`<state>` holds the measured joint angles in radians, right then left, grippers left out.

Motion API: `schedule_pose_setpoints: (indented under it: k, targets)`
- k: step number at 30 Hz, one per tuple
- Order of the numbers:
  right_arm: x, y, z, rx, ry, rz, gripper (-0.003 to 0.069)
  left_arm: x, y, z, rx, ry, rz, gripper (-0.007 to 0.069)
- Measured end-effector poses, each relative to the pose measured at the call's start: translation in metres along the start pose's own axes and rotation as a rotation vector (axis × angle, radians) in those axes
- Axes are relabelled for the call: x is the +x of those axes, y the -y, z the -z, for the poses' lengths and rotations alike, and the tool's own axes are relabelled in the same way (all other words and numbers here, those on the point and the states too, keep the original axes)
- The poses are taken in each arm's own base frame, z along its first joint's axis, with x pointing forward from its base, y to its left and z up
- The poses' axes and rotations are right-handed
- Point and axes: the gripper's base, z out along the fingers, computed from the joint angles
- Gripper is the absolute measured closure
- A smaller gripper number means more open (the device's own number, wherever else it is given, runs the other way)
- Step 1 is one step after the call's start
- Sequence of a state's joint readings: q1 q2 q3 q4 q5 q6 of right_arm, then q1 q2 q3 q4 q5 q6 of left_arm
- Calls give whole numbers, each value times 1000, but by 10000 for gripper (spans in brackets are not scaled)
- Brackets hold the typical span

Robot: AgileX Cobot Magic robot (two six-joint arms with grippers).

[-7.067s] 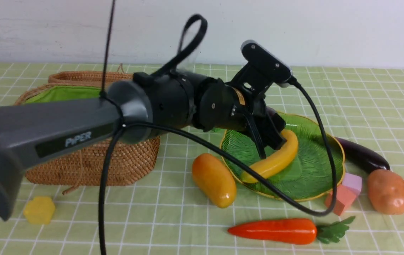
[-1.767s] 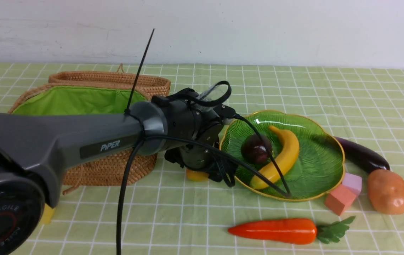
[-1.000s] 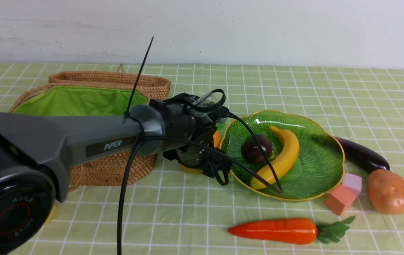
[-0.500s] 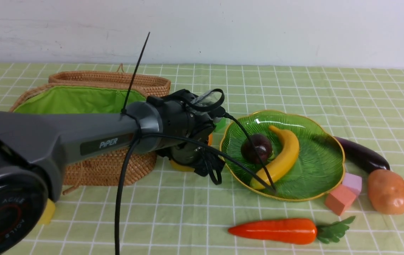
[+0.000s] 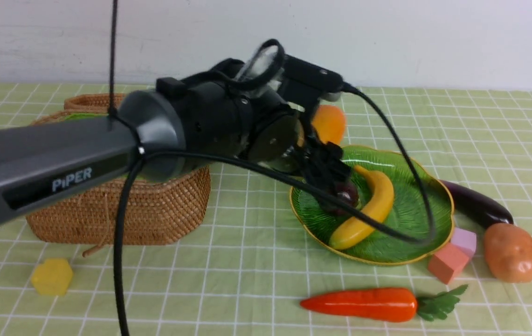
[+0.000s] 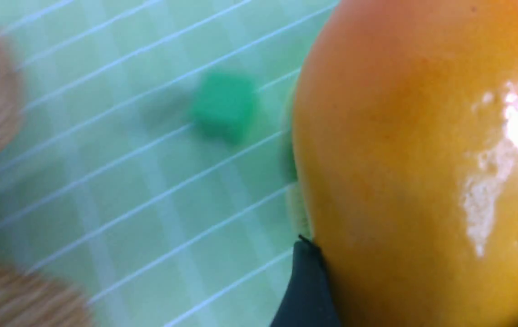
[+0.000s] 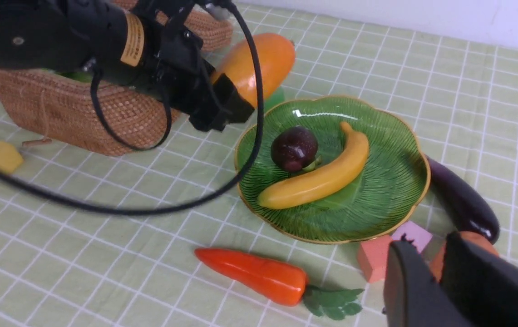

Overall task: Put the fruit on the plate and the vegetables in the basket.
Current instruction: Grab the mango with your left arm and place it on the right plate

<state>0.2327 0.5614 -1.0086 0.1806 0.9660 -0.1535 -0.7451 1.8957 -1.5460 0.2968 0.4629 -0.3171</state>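
Pale green checked cloth is spread over the tabletop [image 5: 480, 140], which is closed off at the far side by a white wall. The left arm [image 5: 60, 163] is stretched across the basket [image 5: 154, 214] at the left, so most of the lining is hidden; no vegetable can be seen inside. Right of centre lies the plate [image 5: 410, 186], on which the banana [image 5: 368, 210] and, touching its left side, the mangosteen [image 7: 294, 147] are already laid.

The eggplant [image 5: 475, 203] is tucked against the plate's right rim, the carrot [image 5: 363, 303] is stretched out near the front, and the potato [image 5: 510, 252] sits at the eggplant's near end. All three are on the cloth, so the vegetable half is judged not begun.

The mango [image 5: 328, 123] is gripped, jaws spread wide, by the left tool [image 7: 234, 93] and is held in the air over the plate's far left edge. Once it is set down, the fruit half would be complete. The right tool [image 7: 440, 281] is seen narrow and empty, above the potato.

A salmon block [image 5: 447, 263] and a lilac block [image 5: 464, 240] are wedged between plate and potato and may hinder a grasp there. A green block [image 6: 224, 104] lies beneath the mango and a yellow block [image 5: 52, 276] at the near left. The arm's black cable [image 5: 387, 140] is draped across the plate.
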Motion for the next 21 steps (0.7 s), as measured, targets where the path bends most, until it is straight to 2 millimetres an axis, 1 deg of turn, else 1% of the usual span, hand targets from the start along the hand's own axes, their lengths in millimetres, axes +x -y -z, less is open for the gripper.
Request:
schedule_pose_setpoints:
  k: [1,3,6,9,15,21]
  targets:
    - [0,1,0,15,3,10,531,0,13,-2,41,20,-44,95]
    - [0,3,0,33,1,15,531,1,29,-5,88,47,-88,95]
    - [0,5,0,55,-2,-1,529,3,45,-14,141,93,-120,95]
    - [2,5,0,58,-23,-13,527,5,49,-24,163,120,-111,95]
    - [6,5,0,55,-60,-27,524,15,52,-40,170,100,-98,95]
    - [6,4,0,50,-60,-31,524,18,53,-45,172,95,-96,90]
